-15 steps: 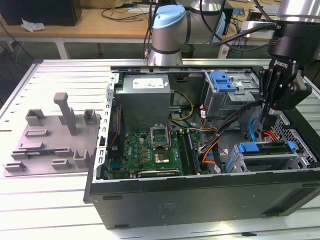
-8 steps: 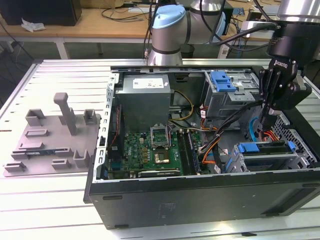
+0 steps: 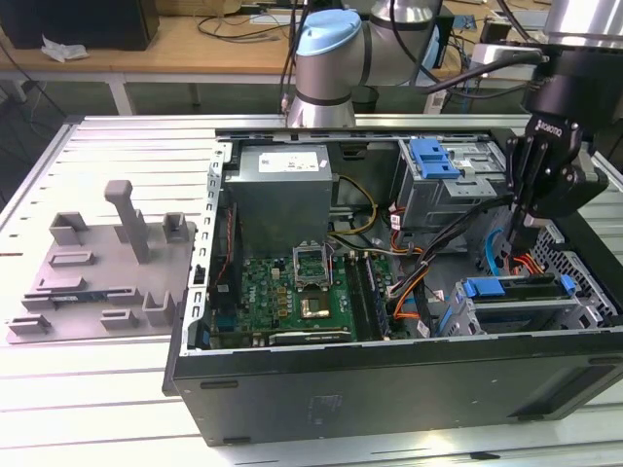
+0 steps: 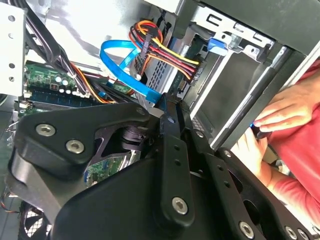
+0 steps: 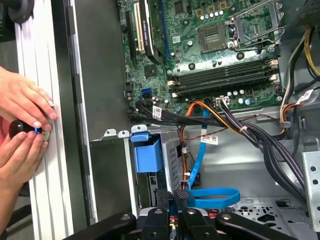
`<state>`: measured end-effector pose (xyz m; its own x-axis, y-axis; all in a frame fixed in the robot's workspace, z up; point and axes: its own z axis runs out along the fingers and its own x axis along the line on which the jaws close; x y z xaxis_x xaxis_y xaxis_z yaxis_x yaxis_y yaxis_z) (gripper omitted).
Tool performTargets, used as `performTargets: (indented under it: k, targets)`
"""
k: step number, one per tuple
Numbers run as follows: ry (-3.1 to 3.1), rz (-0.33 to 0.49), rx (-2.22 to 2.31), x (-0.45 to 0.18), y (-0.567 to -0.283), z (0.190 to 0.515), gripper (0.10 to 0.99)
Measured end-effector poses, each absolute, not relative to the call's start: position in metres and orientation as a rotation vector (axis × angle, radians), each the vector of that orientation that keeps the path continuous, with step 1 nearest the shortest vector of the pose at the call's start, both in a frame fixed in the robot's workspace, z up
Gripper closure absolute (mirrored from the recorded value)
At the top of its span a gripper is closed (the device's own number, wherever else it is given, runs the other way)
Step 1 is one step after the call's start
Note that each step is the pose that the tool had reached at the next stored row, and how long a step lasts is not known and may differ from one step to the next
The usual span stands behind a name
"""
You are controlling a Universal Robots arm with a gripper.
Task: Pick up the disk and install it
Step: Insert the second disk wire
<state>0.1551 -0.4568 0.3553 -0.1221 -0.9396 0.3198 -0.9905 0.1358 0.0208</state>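
One gripper (image 3: pixel 531 229): hanging low inside the open computer case (image 3: pixel 389 379), above the drive bay; fingers nearly closed.
Disk (image 3: pixel 516 290): sitting in the lower bay, blue carrier facing outward.
Hands (image 5: pixel 20 105): holding a small black object beside the case.

Premises: robotics laboratory or test workshop. Evidence: open computer case (image 3: pixel 389 389) on a slotted aluminium table (image 3: pixel 117 156), grey fixture plate (image 3: pixel 97 272) near its edge, wooden benches (image 3: pixel 195 39) with cables behind.
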Motion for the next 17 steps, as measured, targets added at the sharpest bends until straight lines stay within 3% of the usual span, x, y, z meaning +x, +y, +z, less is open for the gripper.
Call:
performTargets:
  k: [17]
  targets:
    - [-2.251,0.206,1.965,0.152,-0.491,0.355,0.925]
